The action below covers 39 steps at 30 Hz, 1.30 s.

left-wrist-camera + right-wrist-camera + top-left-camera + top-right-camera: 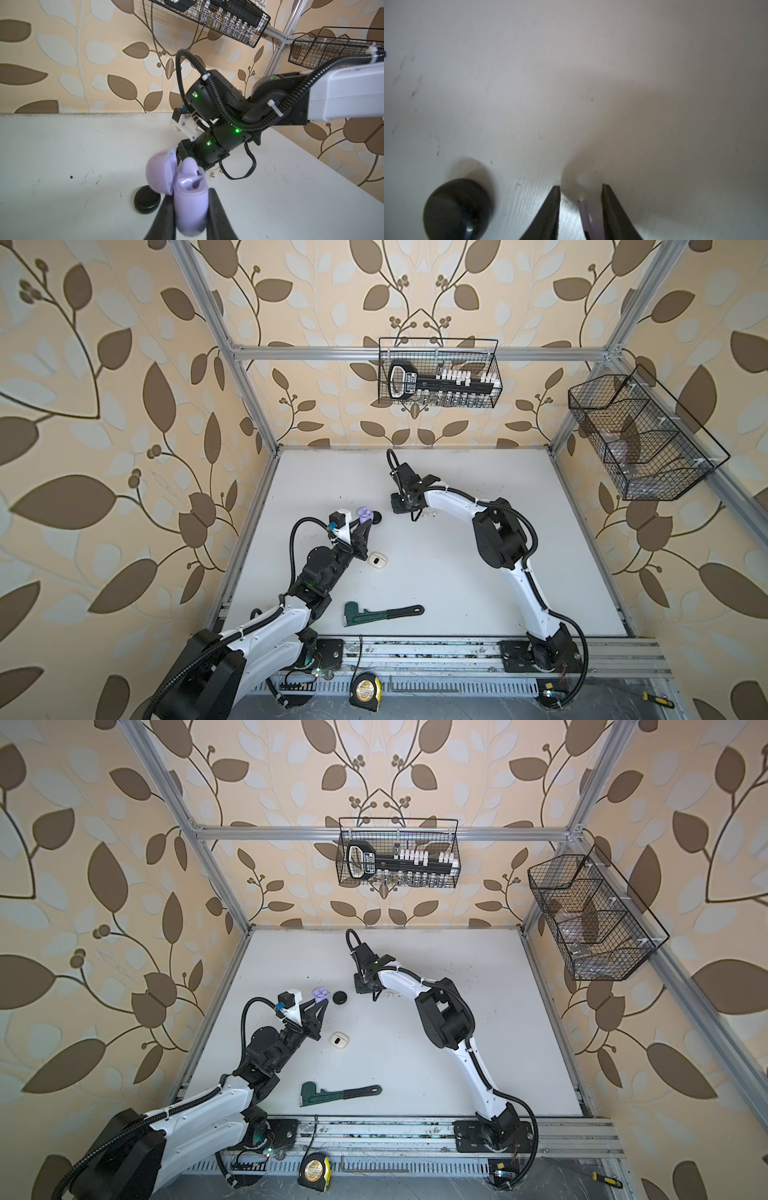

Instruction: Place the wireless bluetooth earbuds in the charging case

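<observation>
Your left gripper [188, 195] clamps the open lilac plastic charging case [190, 207], lid flipped back, just left of the closed round black case [340, 997]. Right of that black case, your right gripper [581, 186] stands narrow around a lilac stemmed earbud [584, 214] low over the white table [571, 83]; you cannot tell whether the pads touch it.

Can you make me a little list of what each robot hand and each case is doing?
left gripper: shut on lilac case, lid open
right gripper: open, low over the table, lilac earbud between its jaws
black case: closed, on the table
white case: on the table, alone
wrench: lying near the front edge
</observation>
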{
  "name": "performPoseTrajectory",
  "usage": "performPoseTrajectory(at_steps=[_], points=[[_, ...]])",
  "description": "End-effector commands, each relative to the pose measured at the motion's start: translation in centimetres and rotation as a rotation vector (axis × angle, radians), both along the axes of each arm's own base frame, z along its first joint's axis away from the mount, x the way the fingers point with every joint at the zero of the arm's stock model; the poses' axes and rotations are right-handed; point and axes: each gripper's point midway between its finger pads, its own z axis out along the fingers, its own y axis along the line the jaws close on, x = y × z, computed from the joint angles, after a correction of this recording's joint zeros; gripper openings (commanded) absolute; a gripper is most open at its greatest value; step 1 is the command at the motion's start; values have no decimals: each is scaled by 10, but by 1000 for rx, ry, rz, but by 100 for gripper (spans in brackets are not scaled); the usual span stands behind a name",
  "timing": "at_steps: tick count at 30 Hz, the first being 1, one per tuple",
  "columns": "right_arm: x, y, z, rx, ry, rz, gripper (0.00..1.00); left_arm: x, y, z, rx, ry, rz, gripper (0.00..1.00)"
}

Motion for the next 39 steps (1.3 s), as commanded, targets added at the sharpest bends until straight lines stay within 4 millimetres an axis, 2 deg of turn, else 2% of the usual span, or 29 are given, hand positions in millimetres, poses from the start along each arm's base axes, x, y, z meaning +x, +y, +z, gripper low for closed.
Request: performPoseTrajectory(at_steps=[1,12,18,22,25,28,30,34,39], points=[[-23,-4,-2,-30,42,27,33,0,2,18,-18,-59,17,0],[-63,-9,4,5,37,42,22,0,3,17,-18,-59,23,0],[-68,-11,11,-18,14,51,23,0,4,18,-18,-61,23,0],[-58,-18,23,-63,-19,44,23,-1,4,18,-16,-62,23,0],[-41,-21,45,-72,-60,54,24,0,3,17,-15,-60,22,0],[-25,-15,64,-27,-98,107,33,0,4,17,-14,-59,24,0],[-16,-12,68,3,-101,132,40,0,5,18,-13,-62,28,0],[-1,-5,63,75,-72,163,47,0,5,17,-8,-61,29,0],[4,1,36,43,5,178,48,0,4,17,-5,-63,28,0]])
